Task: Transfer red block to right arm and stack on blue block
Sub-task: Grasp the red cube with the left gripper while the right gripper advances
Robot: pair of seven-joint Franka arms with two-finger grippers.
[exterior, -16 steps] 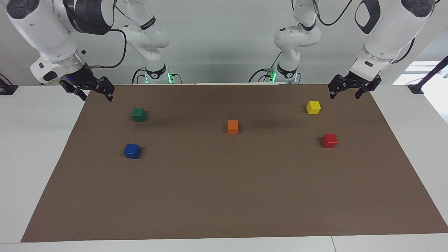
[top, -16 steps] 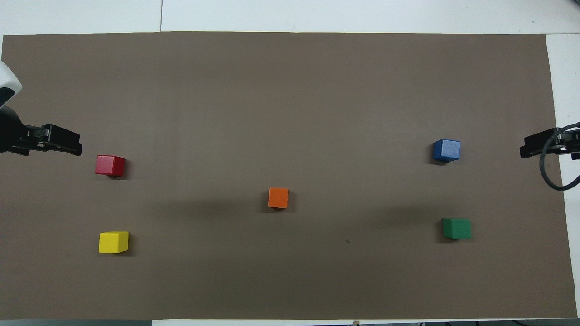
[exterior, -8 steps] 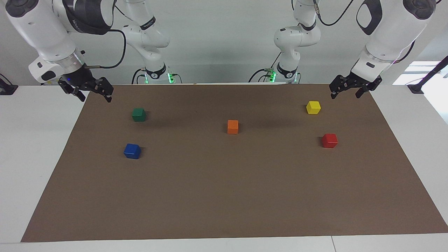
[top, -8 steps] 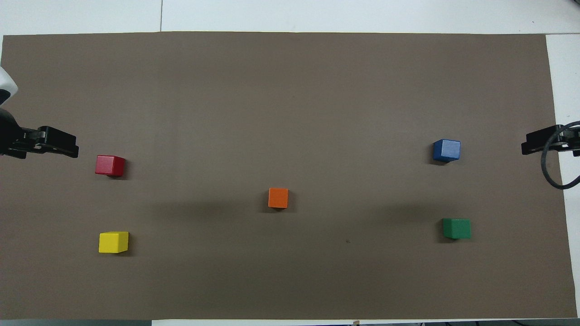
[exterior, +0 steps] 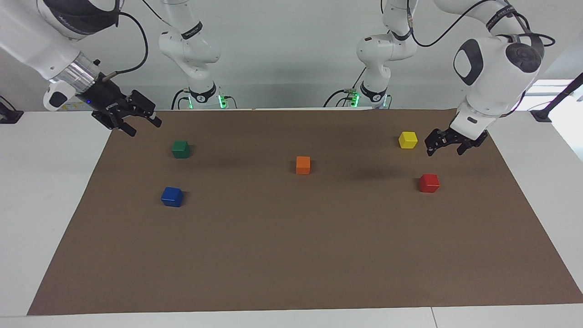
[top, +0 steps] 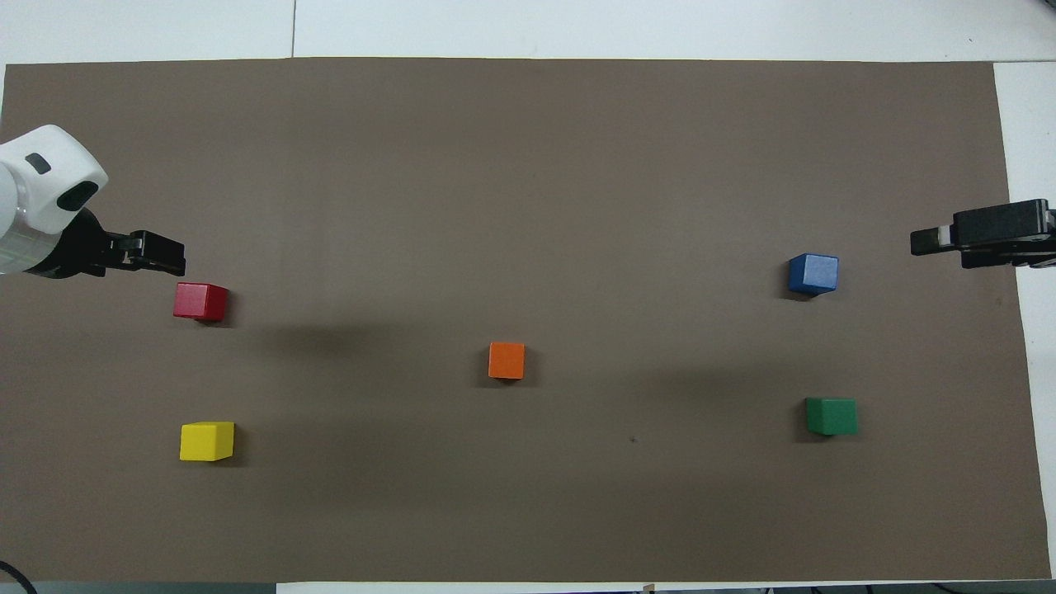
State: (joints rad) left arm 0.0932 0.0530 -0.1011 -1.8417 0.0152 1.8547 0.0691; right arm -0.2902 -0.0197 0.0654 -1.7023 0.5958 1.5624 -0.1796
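Observation:
The red block (exterior: 429, 182) sits on the brown mat toward the left arm's end, untouched; it also shows in the overhead view (top: 200, 301). The blue block (exterior: 172, 197) sits toward the right arm's end, also in the overhead view (top: 813, 273). My left gripper (exterior: 444, 152) is open and empty, raised over the mat close to the red block, apart from it; its tip shows in the overhead view (top: 169, 262). My right gripper (exterior: 145, 128) is open and empty, raised over the mat's edge near the blue block; it shows in the overhead view too (top: 922, 241).
A yellow block (exterior: 407, 139) lies nearer to the robots than the red block. An orange block (exterior: 303, 165) sits mid-mat. A green block (exterior: 180, 149) lies nearer to the robots than the blue block. The brown mat (exterior: 291, 255) covers most of the white table.
My left arm has swung down and its gripper has dropped toward the red block. My right gripper has turned and shifted a little inward over the mat's edge. No block has moved.

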